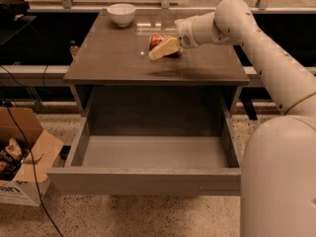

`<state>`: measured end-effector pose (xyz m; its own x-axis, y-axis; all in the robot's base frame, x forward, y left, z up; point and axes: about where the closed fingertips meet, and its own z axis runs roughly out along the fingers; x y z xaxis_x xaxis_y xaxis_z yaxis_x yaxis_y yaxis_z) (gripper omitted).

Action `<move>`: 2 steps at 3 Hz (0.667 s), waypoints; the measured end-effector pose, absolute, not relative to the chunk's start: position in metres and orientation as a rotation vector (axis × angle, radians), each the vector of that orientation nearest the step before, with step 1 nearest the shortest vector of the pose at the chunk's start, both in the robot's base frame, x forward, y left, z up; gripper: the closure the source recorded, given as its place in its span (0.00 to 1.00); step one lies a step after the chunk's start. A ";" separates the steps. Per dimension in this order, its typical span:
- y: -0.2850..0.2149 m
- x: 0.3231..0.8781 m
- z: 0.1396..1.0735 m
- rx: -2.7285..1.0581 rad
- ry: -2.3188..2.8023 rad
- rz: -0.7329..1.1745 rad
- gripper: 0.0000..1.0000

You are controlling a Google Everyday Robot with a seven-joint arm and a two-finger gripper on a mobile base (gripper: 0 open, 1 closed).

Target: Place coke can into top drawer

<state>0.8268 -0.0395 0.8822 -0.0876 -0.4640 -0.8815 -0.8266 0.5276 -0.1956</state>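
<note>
The coke can (156, 39) is found on the counter (111, 60), near its middle, well apart from the white bowl (121, 14) standing at the rear left corner. The gripper (165, 47) is positioned at the can, just beside and partly in front of it, so that only the can's upper left portion is seen. The state of the jaws cannot be told. The arm (269, 63) is extended in from the right above the counter. The top drawer (148, 180) is pulled fully out below the counter; its pale grey inside is exposed. A cardboard box (24, 184) is noted on the floor at left.
</note>
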 end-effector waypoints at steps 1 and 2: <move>-0.054 0.843 0.872 -1.059 1.760 0.408 0.00; -0.073 0.853 0.858 -1.022 1.816 0.389 0.18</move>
<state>0.8526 -0.0734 0.8584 -0.1678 -0.4717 -0.8657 -0.7850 0.5952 -0.1721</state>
